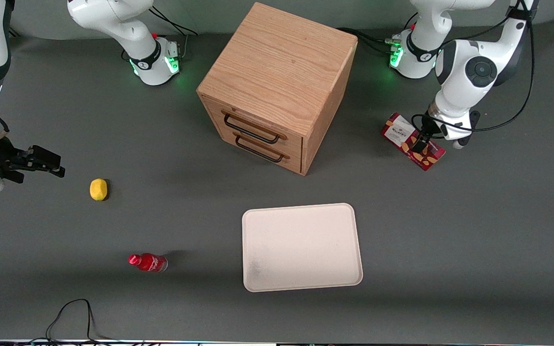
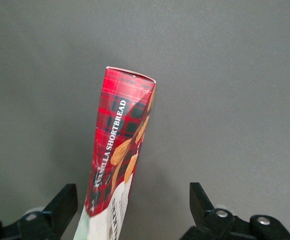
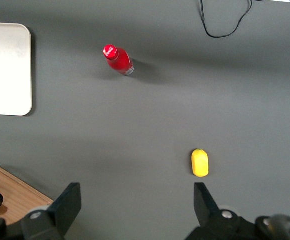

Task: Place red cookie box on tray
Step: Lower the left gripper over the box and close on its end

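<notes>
The large flat cream-white tray (image 1: 301,247) lay bare, nearer the camera than the oak drawer cabinet (image 1: 277,86), while beside that cabinet the slim dark-red tartan cookie box (image 1: 412,141) rested on the grey surface (image 1: 474,230), the claw (image 1: 420,144) spread wide astride it, gripping nothing, so lifting and carrying remained.

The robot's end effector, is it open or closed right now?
Open. The end effector hovers over the red cookie box, fingers spread wide on either side of it.

Front cam overhead, whole table (image 1: 450,240); wrist cams close, aimed down at it.
</notes>
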Controlling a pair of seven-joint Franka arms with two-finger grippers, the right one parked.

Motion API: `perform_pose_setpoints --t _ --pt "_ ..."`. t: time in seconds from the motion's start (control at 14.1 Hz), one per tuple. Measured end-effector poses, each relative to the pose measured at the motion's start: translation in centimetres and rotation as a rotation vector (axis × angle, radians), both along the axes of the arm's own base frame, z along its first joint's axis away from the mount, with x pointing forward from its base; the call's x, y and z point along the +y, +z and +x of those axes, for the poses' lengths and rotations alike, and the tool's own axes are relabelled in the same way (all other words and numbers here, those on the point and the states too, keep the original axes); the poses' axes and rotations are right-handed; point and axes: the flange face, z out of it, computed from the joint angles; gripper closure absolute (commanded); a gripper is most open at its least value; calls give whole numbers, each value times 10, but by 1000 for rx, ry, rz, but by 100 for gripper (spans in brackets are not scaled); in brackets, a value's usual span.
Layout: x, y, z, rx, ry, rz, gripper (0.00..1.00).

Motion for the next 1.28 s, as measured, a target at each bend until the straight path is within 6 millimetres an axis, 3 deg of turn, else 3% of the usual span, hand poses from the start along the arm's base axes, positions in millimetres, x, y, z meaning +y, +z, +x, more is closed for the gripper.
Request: perform_pose_setpoints --t 0.36,0.43,0.5,0.57,0.71,1.28 --pt "1 -30 -4 5 2 0 0" --pt "1 -33 -4 7 2 0 21" --pt "1 -35 -4 4 2 -1 56" --pt "1 -36 -4 4 2 -1 83" --pt "1 -37 -4 6 2 -1 100" --pt "-4 -36 -3 30 -37 18 100"
